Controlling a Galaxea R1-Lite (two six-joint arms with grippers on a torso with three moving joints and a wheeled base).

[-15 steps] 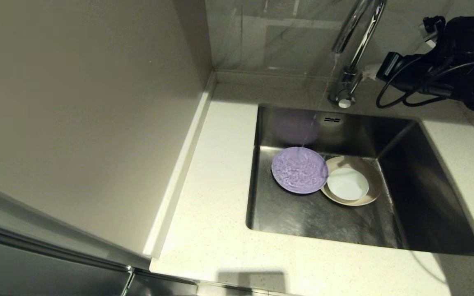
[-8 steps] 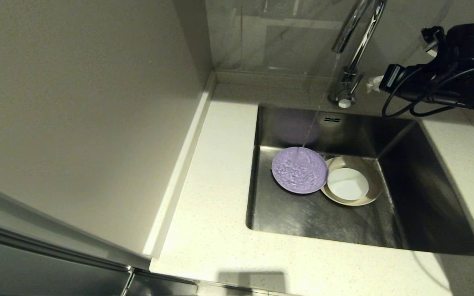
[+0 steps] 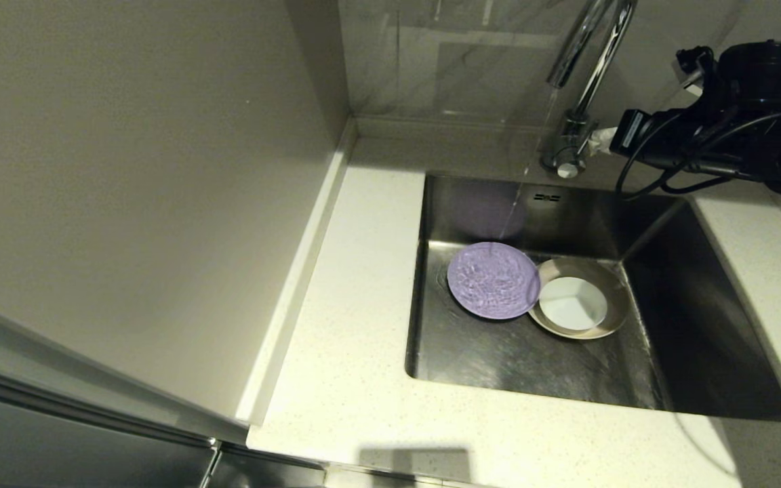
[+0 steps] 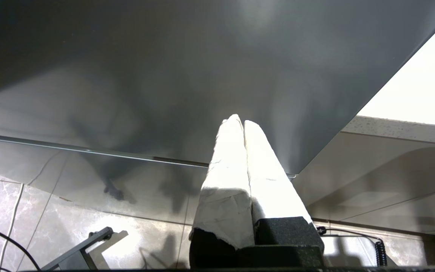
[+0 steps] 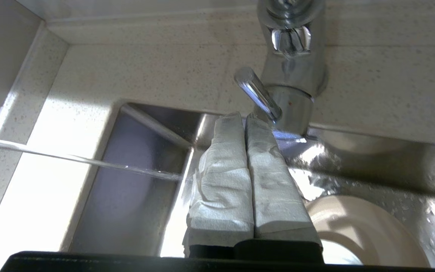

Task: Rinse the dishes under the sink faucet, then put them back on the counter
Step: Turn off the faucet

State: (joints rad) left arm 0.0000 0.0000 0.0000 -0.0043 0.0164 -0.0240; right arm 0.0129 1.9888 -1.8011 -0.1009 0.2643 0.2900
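The sink faucet [image 3: 584, 61] is running, and a thin stream falls onto the lilac-purple plate [image 3: 493, 280] at the back left of the sink [image 3: 702, 325]. The cream-beige plate [image 3: 617, 301] lies to its right on the basin floor, with the white bowl [image 3: 572, 303] inside it. My right gripper [image 3: 597, 139] is shut and empty, its tips right beside the faucet base. In the right wrist view the right gripper [image 5: 243, 118] ends just under the chrome lever [image 5: 258, 93]; whether it touches the lever I cannot tell. My left gripper [image 4: 239, 121] is shut and empty, in front of the dark cabinet.
A tall cabinet side [image 3: 160, 203] rises along the counter's left edge, and a tiled wall [image 3: 445, 61] stands behind the faucet. The left gripper faces a dark cabinet front [image 4: 164, 75] over a tiled floor [image 4: 51, 211].
My right gripper has shifted left, closer to the faucet base and lever. Water keeps running onto the purple plate. The dishes have not moved.
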